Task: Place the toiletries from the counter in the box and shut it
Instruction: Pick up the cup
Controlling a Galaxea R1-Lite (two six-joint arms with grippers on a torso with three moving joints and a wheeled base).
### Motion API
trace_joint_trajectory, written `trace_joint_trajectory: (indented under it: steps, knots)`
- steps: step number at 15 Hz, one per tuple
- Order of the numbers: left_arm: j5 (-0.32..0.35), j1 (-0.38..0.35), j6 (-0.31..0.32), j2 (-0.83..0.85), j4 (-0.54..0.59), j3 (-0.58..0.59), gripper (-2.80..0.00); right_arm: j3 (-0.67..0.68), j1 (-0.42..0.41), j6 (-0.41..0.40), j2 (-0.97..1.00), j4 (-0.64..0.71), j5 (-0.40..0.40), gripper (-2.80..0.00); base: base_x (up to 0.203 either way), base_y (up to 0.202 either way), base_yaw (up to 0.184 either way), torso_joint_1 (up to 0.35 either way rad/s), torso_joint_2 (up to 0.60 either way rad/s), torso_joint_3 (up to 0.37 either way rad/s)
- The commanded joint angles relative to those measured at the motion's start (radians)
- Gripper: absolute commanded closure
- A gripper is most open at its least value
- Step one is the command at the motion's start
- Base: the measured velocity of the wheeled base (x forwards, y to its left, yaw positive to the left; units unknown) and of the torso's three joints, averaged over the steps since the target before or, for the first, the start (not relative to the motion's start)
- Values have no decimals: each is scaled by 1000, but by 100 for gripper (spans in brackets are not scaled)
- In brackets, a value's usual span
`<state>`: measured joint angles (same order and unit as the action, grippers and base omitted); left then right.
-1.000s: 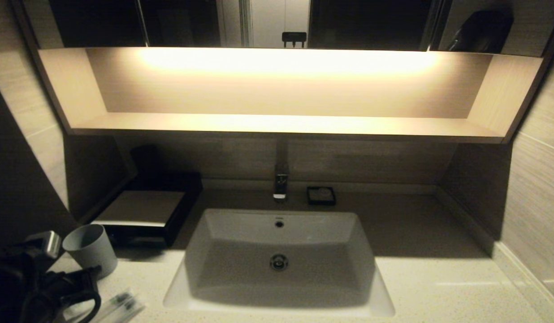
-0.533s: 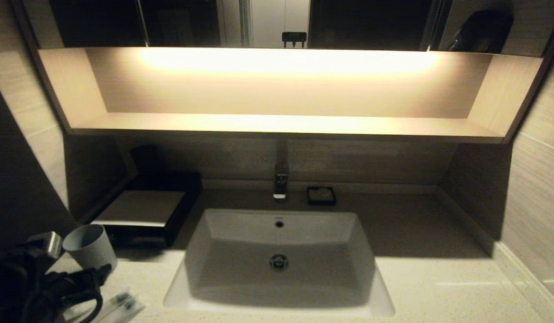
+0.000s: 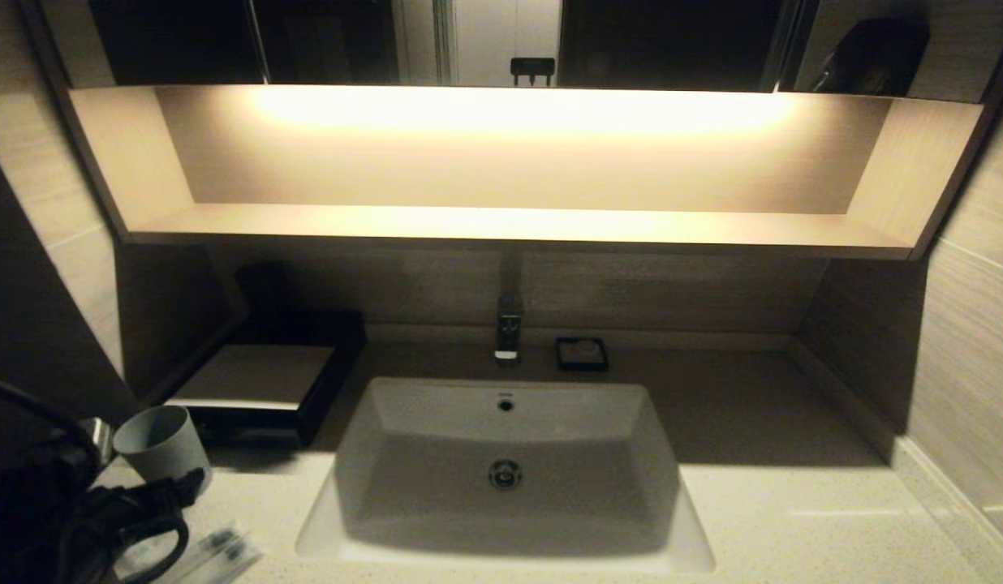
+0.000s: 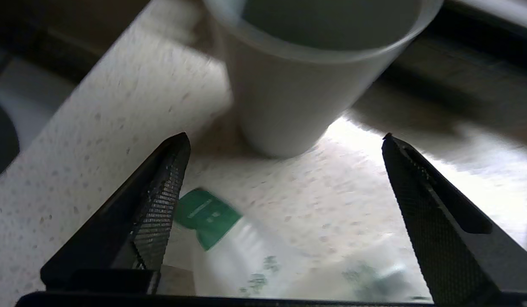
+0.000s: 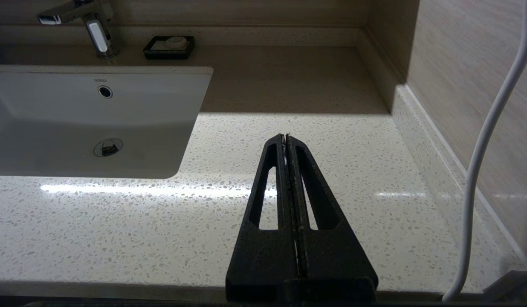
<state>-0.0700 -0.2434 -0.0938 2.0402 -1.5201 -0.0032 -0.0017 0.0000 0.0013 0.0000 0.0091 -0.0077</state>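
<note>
The left gripper (image 4: 285, 140) hangs low over the near left corner of the desk (image 3: 794, 519), its fingers (image 4: 161, 200) spread wide with nothing between them. Down between and just below the two fingers lie the packets (image 4: 255, 256), clear wrappers with white contents and a green label nearest the one finger. They sit flat on the stone, touching neither finger as far as I can tell. From the head view the packets (image 3: 217, 556) show as slim, long things lying aslant, their long axis running from the near edge of the desk up toward the sink (image 3: 505, 470). I'd judge the fingers would need to straddle that axis across its narrow width, so the wrist angle matters most for the coming grab.

Straight ahead of the fingertips, just beyond the packets, stands the grey cup (image 4: 314, 85), upright and close enough that a forward drift could knock it. The box (image 3: 262, 377) sits past the cup, further out from the fingers, against the wall; I can't tell whether its drawer is out.

The left arm is plainly the nearer one. The right gripper (image 5: 287, 138) is parked over the far right stretch of desk, fingers pressed together, holding nothing, well apart from everything.
</note>
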Motion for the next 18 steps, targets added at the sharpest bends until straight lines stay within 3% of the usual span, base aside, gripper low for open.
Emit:
trace_joint_trajectory:
  steps: [1, 18]
  knots:
    - [3, -7, -1, 41, -10, 0, -280, 0, 0, 0, 0, 0, 0, 0, 0, 0, 0, 0, 0, 0]
    - [25, -13, -1, 87, -10, -88, -280, 0, 0, 0, 0, 0, 0, 0, 0, 0, 0, 0, 0, 0]
